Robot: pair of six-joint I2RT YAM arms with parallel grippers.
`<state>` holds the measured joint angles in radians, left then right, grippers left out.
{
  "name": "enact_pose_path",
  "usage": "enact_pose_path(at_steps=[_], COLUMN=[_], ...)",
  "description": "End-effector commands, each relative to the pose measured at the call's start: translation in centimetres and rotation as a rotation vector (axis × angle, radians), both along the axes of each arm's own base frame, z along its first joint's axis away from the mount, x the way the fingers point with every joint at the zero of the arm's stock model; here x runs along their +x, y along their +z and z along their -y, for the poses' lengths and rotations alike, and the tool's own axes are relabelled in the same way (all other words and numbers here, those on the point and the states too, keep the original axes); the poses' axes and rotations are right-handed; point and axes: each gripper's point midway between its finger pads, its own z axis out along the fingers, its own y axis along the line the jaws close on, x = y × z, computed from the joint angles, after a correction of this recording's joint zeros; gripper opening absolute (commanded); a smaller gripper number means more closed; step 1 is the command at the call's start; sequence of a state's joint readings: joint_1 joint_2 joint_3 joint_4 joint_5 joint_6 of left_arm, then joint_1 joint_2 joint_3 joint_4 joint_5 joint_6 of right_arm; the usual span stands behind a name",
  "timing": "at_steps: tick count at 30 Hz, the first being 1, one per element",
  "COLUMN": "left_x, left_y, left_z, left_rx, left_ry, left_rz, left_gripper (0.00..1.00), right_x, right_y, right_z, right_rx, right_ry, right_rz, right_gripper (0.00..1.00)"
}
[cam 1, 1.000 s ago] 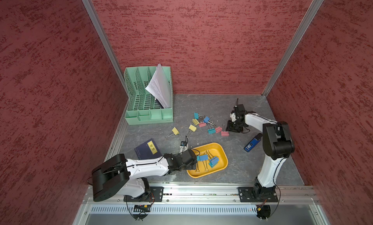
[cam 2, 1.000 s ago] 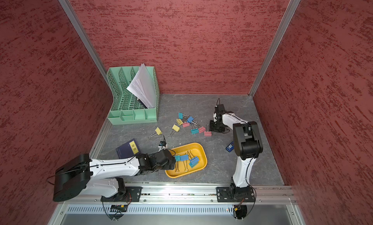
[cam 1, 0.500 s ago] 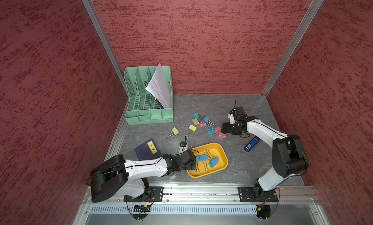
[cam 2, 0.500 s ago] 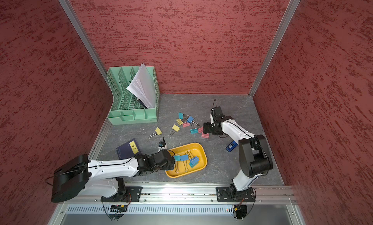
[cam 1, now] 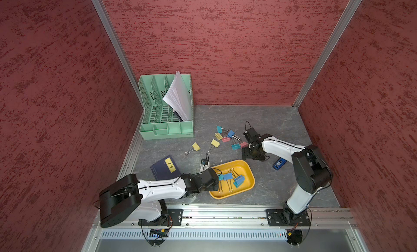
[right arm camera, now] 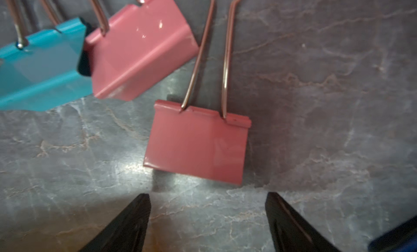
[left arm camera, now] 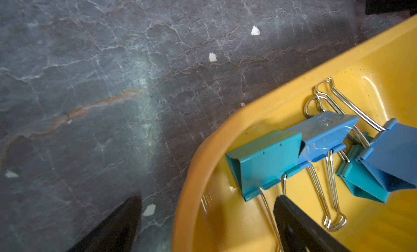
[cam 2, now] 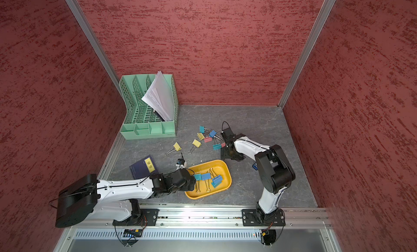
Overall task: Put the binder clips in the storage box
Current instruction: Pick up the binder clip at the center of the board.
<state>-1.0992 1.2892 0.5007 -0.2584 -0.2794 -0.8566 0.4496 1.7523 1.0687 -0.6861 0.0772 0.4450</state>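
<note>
Right gripper (right arm camera: 207,202) shifted; pink clip (right arm camera: 198,144) just ahead.

Four wire-handled binder clips (cam 1: 232,179) are laid in a shallow yellow-orange plastic storage box (cam 1: 245,171) at the near middle, with a dark blue booklet (cam 1: 161,169) left of it and a blue-and-black stapler (cam 1: 279,164) to its right. Behind the box a cluster of loose binder clips (cam 1: 228,138) is spread, two yellow clips (cam 1: 196,146) lying left of that, and a mint green perforated file organizer (cam 1: 158,128) holding white papers (cam 1: 179,97) is placed far left.
</note>
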Motion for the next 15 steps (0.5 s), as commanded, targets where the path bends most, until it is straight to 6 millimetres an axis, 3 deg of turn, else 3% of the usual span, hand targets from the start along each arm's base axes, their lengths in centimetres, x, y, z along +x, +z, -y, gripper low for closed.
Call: enact_pose_path(at_steps=[1,8,15], left_x=[-0.7,-0.9,-0.9], left_y=[-1.1,-1.2,-1.3], left_z=[-1.3,-2.0,-2.0], left_rx=[0.045,0.045,0.042], left_ry=[-0.008,-0.002,0.001], left_rz=[-0.019,-0.020,-0.026], left_gripper=[0.97,0.97,0.97], right_x=[1.2,2.2,3.2], right_y=[0.2,-0.2,-1.8], right_z=[0.0,-0.8,-1.2], right_rx=[-0.040,-0.019,-0.029], right_ry=[-0.035,-0.067,-0.079], right_rz=[0.035,0.062,0.042], right_gripper=[0.86,0.86,0.82])
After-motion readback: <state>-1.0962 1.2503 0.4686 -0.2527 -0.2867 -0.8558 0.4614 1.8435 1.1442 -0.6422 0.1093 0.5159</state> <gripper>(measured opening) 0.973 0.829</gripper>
